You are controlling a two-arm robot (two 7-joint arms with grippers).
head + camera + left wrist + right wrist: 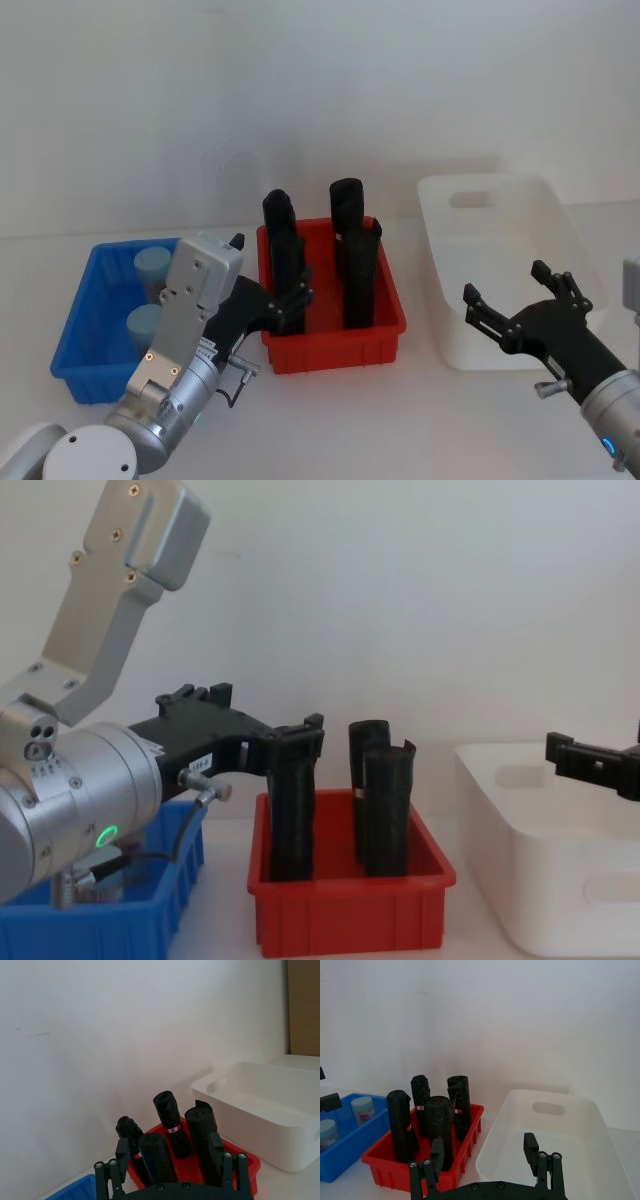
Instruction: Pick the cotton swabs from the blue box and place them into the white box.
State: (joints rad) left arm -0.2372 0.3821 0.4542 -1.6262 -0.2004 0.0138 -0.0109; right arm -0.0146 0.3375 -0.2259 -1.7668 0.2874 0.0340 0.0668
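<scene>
My left pincer (298, 298) hangs spread just beside the blue box (72, 320) holding the swabs (152, 266), while my right pincer (505, 285) hovers spread over the white box (560, 225).

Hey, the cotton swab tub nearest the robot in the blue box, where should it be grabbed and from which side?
Grip the nearer cotton swab tub across its round lid, coming straight down from above. It stands upright, lid up, and the blue box walls surround its lower part, so a side approach looks blocked. The open left gripper is closest.
</scene>
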